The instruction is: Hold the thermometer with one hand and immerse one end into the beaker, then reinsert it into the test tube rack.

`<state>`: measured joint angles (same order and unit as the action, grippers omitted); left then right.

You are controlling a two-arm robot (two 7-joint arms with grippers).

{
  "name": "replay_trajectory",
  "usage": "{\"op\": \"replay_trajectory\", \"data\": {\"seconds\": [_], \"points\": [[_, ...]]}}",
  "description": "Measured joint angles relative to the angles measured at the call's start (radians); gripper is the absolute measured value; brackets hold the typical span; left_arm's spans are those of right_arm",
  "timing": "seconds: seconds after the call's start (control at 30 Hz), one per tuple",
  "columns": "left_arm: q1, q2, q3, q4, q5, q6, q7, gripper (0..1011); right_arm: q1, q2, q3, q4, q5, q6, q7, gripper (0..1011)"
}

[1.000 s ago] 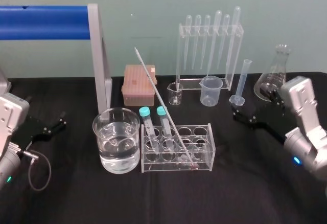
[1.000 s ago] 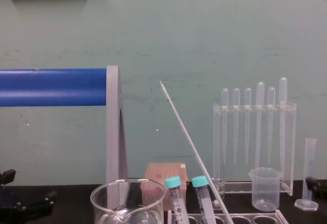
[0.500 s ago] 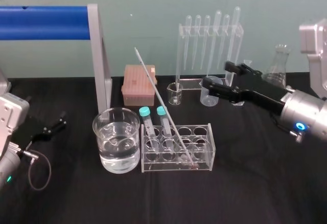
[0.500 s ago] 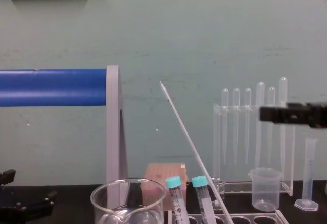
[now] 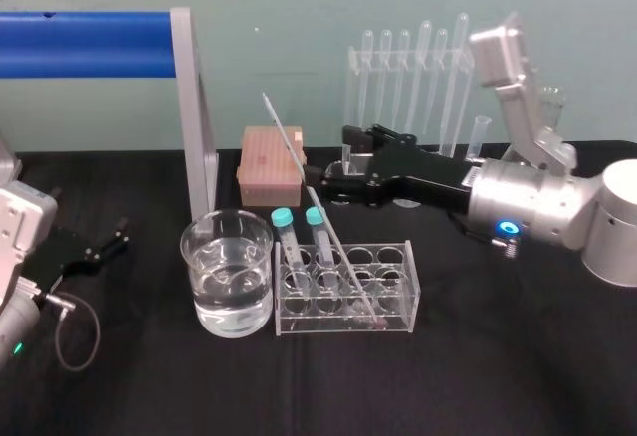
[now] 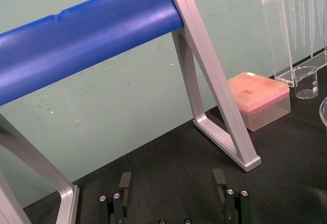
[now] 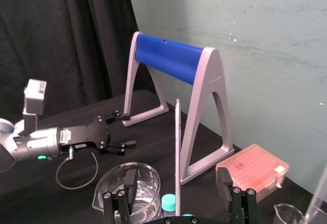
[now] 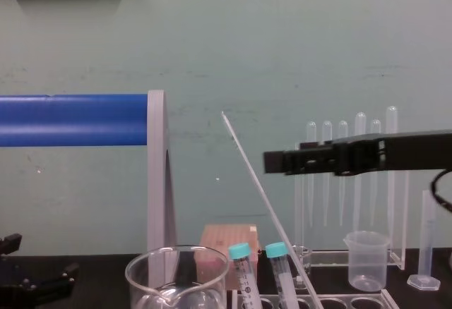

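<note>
1. Leaning toward the far left corner of the counter (image 5: 498, 386), the thermometer (image 5: 284, 134) is stood in the test tube rack (image 5: 398, 292), midway between the side edges.
2. The beaker (image 5: 227, 302) is set just beside the rack, on its left-edge side.
3. The right tool (image 5: 327, 154) is moving, spread, toward the thermometer's upper part, not touching it.
4. The left tool (image 5: 117, 237) is parked, spread, near the left edge.

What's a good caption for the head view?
Open right end effector beside the thermometer leaning in the test tube rack; left end effector parked far left.
</note>
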<state>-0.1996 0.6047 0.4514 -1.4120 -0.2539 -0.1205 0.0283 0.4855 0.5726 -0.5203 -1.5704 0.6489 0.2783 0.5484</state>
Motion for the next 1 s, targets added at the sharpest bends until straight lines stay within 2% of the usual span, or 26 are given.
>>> {"op": "replay_trajectory", "data": {"seconds": [0.17, 0.33, 0.63, 0.9, 1.0], "points": [[0.000, 0.000, 0.000, 0.000, 0.000, 0.000, 0.000, 1008, 0.064, -0.048, -0.059, 0.067, -0.038, 0.013, -0.002, 1002], [0.000, 0.000, 0.000, 0.000, 0.000, 0.000, 0.000, 1008, 0.112, -0.090, -0.095, 0.129, -0.069, 0.023, -0.007, 1002], [0.000, 0.000, 0.000, 0.000, 0.000, 0.000, 0.000, 1008, 0.137, -0.109, -0.110, 0.161, -0.094, 0.026, -0.007, 1002], [0.000, 0.000, 0.000, 0.000, 0.000, 0.000, 0.000, 1008, 0.136, -0.109, -0.109, 0.160, -0.093, 0.026, -0.007, 1002], [0.000, 0.000, 0.000, 0.000, 0.000, 0.000, 0.000, 1008, 0.136, -0.109, -0.109, 0.159, -0.093, 0.026, -0.007, 965]]}}
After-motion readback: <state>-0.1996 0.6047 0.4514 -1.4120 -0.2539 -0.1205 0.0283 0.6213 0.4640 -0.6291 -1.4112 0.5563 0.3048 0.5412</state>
